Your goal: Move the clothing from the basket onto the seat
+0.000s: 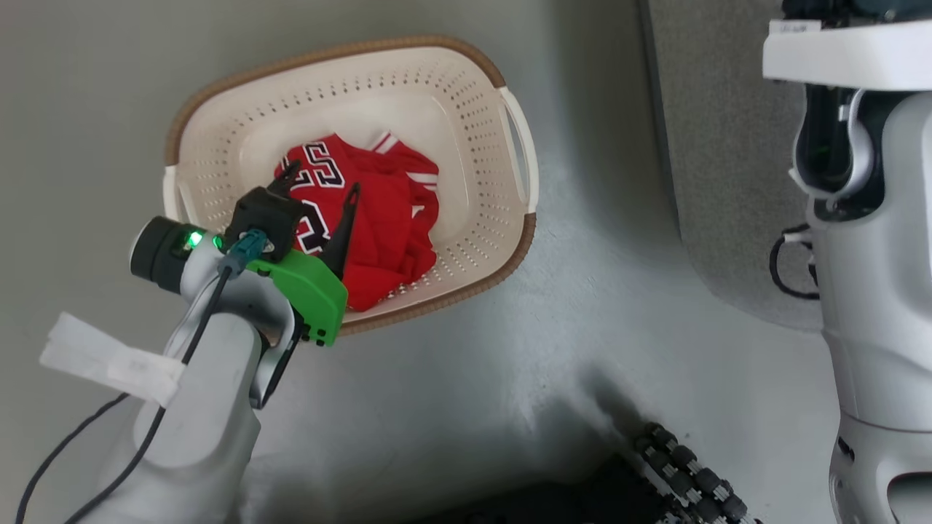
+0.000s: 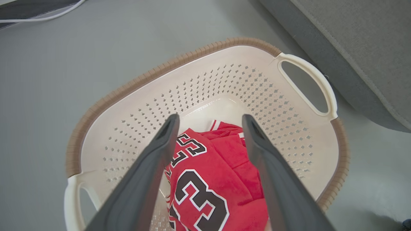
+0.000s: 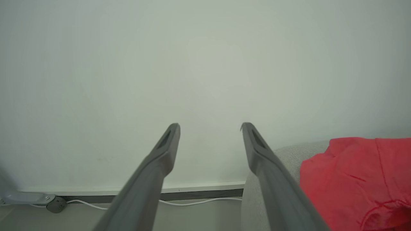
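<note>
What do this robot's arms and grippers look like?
The left gripper and right gripper each have two long, dark grey, tapering fingers. The left forearm is smooth pale grey, with a bright green bracket, a glowing green light, black cables and a strip of white tape.

Near rim of basket [image 1: 466,109] behind left arm [image 1: 218,356]; seat [image 2: 369,48] mostly out of frame.

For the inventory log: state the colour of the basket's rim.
Brown, woven-look rim; best in the left wrist view.
</note>
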